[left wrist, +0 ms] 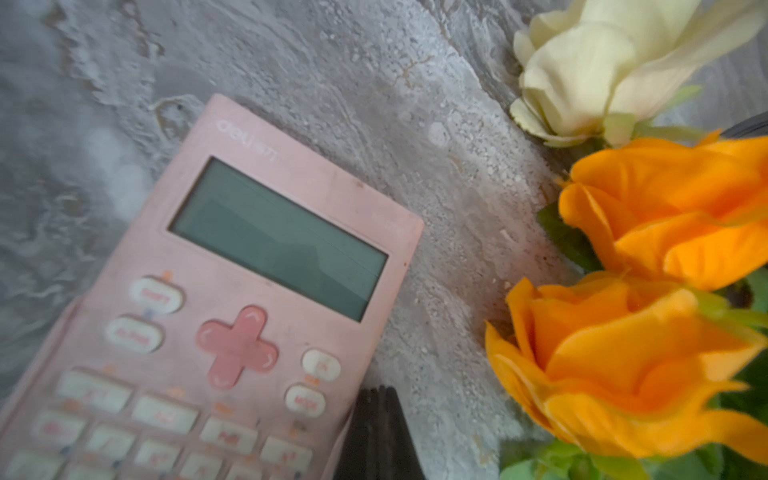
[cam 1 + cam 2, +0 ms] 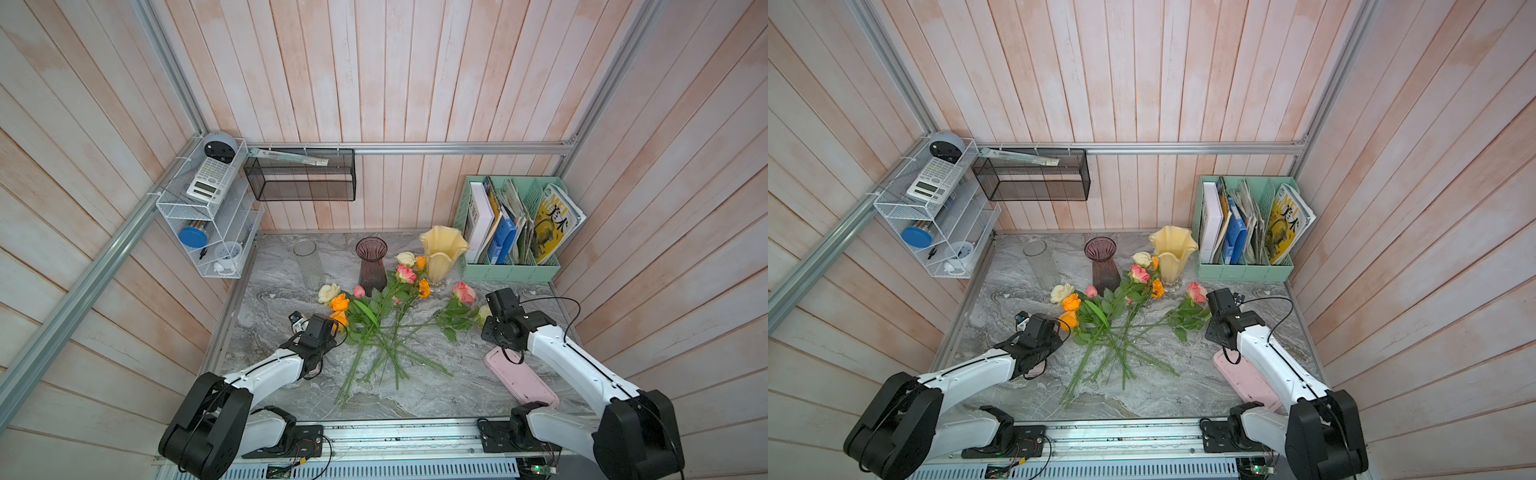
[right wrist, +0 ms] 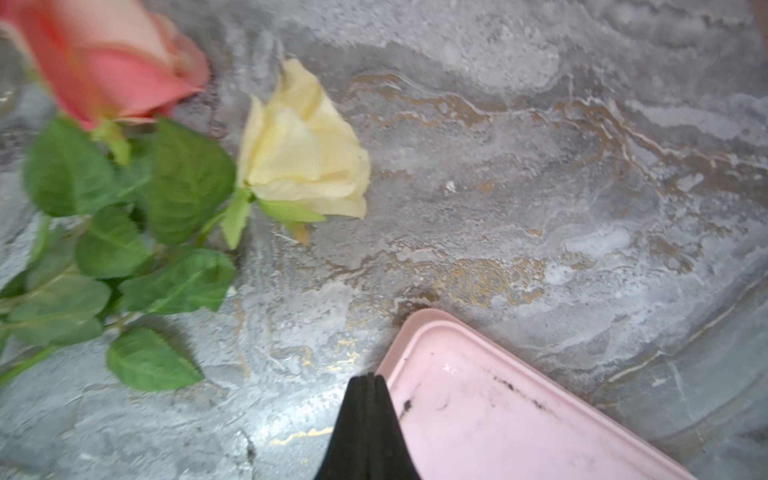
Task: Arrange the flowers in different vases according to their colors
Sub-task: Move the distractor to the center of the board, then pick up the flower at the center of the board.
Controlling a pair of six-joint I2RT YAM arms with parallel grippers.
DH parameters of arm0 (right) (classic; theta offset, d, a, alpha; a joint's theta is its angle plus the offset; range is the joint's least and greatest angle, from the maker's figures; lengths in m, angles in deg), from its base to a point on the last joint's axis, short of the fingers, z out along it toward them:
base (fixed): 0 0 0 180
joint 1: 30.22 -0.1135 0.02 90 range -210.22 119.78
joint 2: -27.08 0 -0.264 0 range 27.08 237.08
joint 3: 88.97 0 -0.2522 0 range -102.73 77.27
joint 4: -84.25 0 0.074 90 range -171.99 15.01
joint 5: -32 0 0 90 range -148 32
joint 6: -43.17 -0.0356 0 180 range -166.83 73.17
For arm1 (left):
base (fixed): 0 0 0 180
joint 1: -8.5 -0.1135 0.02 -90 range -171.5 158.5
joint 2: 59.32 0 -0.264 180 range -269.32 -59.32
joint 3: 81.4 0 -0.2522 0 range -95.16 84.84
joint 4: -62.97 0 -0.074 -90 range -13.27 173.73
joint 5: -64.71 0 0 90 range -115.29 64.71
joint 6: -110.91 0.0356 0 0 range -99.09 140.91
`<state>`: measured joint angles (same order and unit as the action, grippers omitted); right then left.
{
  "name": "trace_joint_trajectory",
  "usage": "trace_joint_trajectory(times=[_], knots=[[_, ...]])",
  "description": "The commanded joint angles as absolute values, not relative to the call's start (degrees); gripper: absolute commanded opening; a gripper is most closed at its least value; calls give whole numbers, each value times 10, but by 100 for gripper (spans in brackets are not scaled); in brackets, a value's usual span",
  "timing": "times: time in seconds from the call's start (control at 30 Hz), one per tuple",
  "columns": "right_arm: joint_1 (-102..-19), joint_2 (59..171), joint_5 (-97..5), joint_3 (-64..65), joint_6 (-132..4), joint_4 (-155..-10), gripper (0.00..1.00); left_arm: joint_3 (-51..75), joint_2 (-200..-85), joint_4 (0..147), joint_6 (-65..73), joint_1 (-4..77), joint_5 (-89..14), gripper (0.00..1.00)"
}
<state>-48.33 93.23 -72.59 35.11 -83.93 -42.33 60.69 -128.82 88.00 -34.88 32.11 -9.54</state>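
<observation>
The flowers (image 2: 376, 328) lie in a loose pile mid-table, stems crossing, with cream, pink and orange heads. Behind them stand three vases: a clear glass cylinder (image 2: 308, 264), a dark purple ribbed one (image 2: 371, 264) and a pale yellow ruffled one (image 2: 442, 253), none with stems in them. My left gripper (image 1: 378, 390) is shut and holds nothing, low over the table beside two orange roses (image 1: 615, 365) and a cream one (image 1: 602, 66). Shut and holding nothing too, my right gripper (image 3: 368, 376) hangs near a cream rose (image 3: 303, 153) and a pink rose (image 3: 104, 58).
A pink calculator (image 1: 232, 291) lies under the left wrist. A pink oblong lid (image 2: 521, 380) lies under the right arm. A mint-green file holder (image 2: 511, 249) stands back right. A white wire rack (image 2: 208, 216) and a black mesh basket (image 2: 301, 174) hang on the walls.
</observation>
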Motion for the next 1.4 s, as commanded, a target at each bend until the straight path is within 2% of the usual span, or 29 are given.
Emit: trace_joint_trajectory(times=[0.0, 0.07, 0.2, 0.27, 0.43, 0.6, 0.77, 0.87, 1.17, 1.37], knots=[[-540, 907, -698, 335, -815, -447, 6, 605, -1212, 917, -335, 324, -88, 16], [-580, 896, -680, 331, -818, -466, 10, 599, -1168, 946, -335, 337, -95, 24], [-648, 909, -618, 322, -842, -502, 31, 603, -1083, 989, -329, 384, -89, 58], [-672, 934, -606, 308, -854, -503, 37, 606, -1061, 1000, -323, 391, -93, 60], [-697, 972, -588, 287, -878, -520, 41, 627, -1023, 903, -265, 438, -159, 67], [-700, 984, -586, 298, -865, -542, 42, 594, -1093, 839, -229, 504, -187, 69], [-708, 989, -549, 322, -838, -580, 42, 543, -1207, 831, -273, 530, -187, 69], [-726, 1002, -561, 318, -825, -586, 41, 527, -1259, 809, -290, 556, -173, 69], [-728, 1010, -565, 332, -825, -597, 41, 469, -1362, 836, -365, 567, -169, 67], [-728, 1006, -573, 342, -820, -596, 40, 426, -1405, 861, -364, 567, -171, 61]])
